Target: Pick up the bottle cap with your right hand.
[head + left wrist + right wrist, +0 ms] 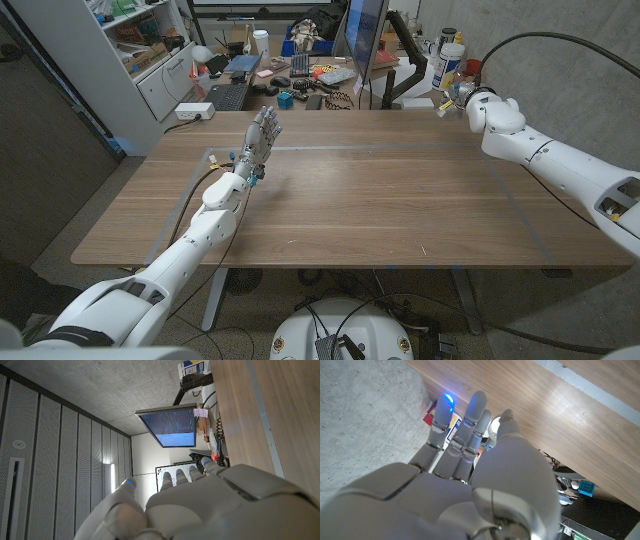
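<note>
Right hand (461, 98): at the far right corner of the table (380, 200), by the edge. In the right wrist view (470, 475) I see its back, the fingers (475, 415) reaching out long and close side by side, and the thumb (507, 430) lying alongside them.

Right hand state: I cannot tell whether it holds anything, because the palm side is hidden from me.

Bottle cap: I cannot pick it out for sure. A small white round thing (494, 426) peeks out in the gap between the thumb and the nearest finger, at the table edge. I cannot tell whether the hand touches it.

Left hand (262, 135): raised over the far left part of the table, its fingers stretched up and slightly spread, with nothing in it. The left wrist view shows its back (210, 505).

Table: brown wood, with pale tape lines across the top.

Beyond the far edge: a monitor (365, 35), a small blue cube (285, 99), a black keyboard (228, 97) and a white tub (450, 60) just behind the right hand.

Far left: white shelving (150, 50).
</note>
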Controlling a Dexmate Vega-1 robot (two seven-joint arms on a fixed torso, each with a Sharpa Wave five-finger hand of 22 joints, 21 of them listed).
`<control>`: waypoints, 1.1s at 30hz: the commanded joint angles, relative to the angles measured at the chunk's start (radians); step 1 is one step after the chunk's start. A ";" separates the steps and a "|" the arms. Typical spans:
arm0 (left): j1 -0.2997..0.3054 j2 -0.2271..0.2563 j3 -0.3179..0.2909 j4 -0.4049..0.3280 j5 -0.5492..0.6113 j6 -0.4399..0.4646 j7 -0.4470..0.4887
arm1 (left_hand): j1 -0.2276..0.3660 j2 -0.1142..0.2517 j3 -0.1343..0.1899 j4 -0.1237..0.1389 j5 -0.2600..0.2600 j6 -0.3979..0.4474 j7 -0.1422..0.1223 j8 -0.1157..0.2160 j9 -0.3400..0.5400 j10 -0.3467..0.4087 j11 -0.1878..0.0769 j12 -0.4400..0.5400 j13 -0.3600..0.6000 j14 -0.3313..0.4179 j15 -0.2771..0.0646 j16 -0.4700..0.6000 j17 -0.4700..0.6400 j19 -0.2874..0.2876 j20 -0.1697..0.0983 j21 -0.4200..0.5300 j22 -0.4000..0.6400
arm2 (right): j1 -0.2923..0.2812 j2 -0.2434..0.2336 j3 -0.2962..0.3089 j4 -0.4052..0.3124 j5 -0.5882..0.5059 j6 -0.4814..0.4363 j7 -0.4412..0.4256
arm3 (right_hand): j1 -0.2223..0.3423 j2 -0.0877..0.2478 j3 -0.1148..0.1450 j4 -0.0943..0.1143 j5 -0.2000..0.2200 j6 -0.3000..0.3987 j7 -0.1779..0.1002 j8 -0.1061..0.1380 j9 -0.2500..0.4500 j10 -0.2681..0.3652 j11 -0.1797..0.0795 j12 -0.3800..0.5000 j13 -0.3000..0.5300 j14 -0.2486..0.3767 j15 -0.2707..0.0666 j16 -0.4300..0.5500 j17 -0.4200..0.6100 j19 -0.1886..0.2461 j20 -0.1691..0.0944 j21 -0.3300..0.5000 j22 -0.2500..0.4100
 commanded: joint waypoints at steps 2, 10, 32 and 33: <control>0.014 0.007 -0.007 -0.023 -0.008 -0.008 0.000 | -0.006 0.002 -0.002 -0.002 0.005 0.006 -0.005 0.004 0.003 -0.002 0.006 0.005 0.004 -0.035 -0.011 0.006 0.005 -0.009 0.002 -0.003 0.001 | -0.024 -0.028 0.038 -0.070 -0.016 -0.024 0.001 | 0.005 0.008 -0.006 -0.001 -0.002 0.045 0.005 0.090 0.070 0.008 0.001 0.007 0.004 0.011 -0.010 -0.005 0.005 0.000 -0.138 -0.002 0.002; 0.023 0.012 -0.009 -0.036 -0.010 -0.009 0.002 | -0.006 0.002 -0.003 -0.002 0.006 0.008 -0.003 0.005 0.003 -0.001 0.005 0.005 0.004 -0.034 -0.012 0.006 0.005 -0.009 0.001 -0.003 0.001 | -0.040 -0.039 0.059 -0.100 -0.019 -0.034 0.000 | 0.006 0.010 -0.008 -0.001 -0.004 0.045 0.004 0.096 0.073 0.010 -0.002 0.010 0.001 0.014 -0.010 -0.009 0.007 0.002 -0.138 -0.003 0.002; 0.098 0.063 -0.027 -0.157 -0.013 0.008 0.041 | -0.007 0.003 -0.005 -0.002 0.008 0.009 -0.003 0.005 0.003 -0.002 0.005 0.005 0.004 -0.036 -0.010 0.005 0.005 -0.008 0.001 -0.003 0.001 | -0.109 -0.082 0.123 -0.218 -0.009 -0.088 -0.005 | 0.012 0.015 -0.014 -0.001 -0.008 0.053 0.009 0.112 0.082 0.014 -0.001 0.016 -0.001 0.020 -0.011 -0.020 0.011 0.004 -0.138 -0.004 0.002; 0.103 0.066 -0.028 -0.163 -0.013 0.009 0.043 | -0.007 0.003 -0.006 -0.002 0.008 0.009 -0.004 0.005 0.003 -0.002 0.006 0.005 0.004 -0.035 -0.011 0.006 0.005 -0.008 0.001 -0.003 0.001 | -0.113 -0.085 0.125 -0.226 -0.011 -0.091 -0.005 | 0.012 0.016 -0.014 -0.001 -0.008 0.053 0.009 0.113 0.082 0.015 -0.001 0.017 -0.002 0.020 -0.011 -0.020 0.012 0.004 -0.138 -0.004 0.002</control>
